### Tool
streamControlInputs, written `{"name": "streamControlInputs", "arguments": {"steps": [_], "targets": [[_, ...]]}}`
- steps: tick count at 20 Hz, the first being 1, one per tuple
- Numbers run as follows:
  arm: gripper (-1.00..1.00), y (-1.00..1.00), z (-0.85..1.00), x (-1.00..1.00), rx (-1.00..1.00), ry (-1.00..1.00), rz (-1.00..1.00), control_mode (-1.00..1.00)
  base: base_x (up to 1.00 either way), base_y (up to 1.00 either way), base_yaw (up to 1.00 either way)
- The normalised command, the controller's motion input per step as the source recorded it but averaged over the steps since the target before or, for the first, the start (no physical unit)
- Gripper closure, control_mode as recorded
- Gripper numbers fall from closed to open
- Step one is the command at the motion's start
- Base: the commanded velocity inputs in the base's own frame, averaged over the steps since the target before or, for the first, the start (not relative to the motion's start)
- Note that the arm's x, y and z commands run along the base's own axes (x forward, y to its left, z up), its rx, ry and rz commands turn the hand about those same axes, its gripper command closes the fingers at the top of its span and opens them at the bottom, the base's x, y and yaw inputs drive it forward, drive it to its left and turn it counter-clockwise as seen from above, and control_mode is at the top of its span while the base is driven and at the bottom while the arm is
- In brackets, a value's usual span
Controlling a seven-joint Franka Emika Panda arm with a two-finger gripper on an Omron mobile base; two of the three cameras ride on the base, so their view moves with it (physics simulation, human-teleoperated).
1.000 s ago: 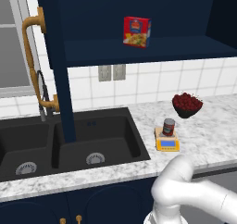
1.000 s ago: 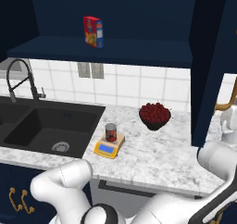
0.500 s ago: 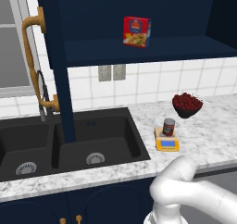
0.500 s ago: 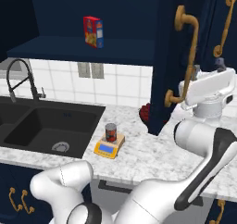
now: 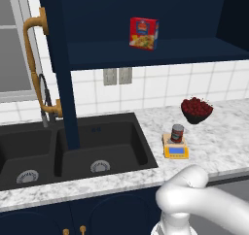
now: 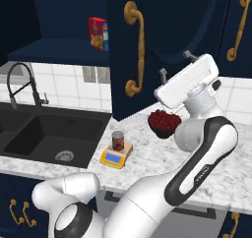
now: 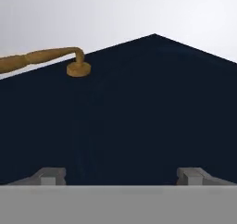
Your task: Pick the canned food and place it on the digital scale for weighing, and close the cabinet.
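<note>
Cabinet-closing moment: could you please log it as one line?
can: on scale | cabinet: right door partly open | gripper: open, at door, holding nothing

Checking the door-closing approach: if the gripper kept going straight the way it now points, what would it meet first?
Most likely the navy cabinet door panel: it lies dead ahead between the open gripper fingertips, with its brass handle off to one side. How near is unclear.

Kitchen backdrop
White tile wall at 12 o'clock; marble counter at 3; black sink at 9.
</note>
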Motion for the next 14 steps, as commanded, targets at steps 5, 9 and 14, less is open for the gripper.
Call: {"name": "streamControlInputs", "arguments": {"steps": [5, 9, 14], "targets": [[-1.0, 1.0, -0.08, 0.64, -0.47, 0.51, -0.24, -1.0, 0.0, 0.0, 0.0], [-1.0, 0.9, -0.21, 0.96, -0.45, 0.61, -0.28, -1.0, 0.0, 0.0, 0.0], [-1.0, 0.8, -0.02, 0.45, -0.38, 0.39, -0.48, -1.0, 0.0, 0.0, 0.0]]}}
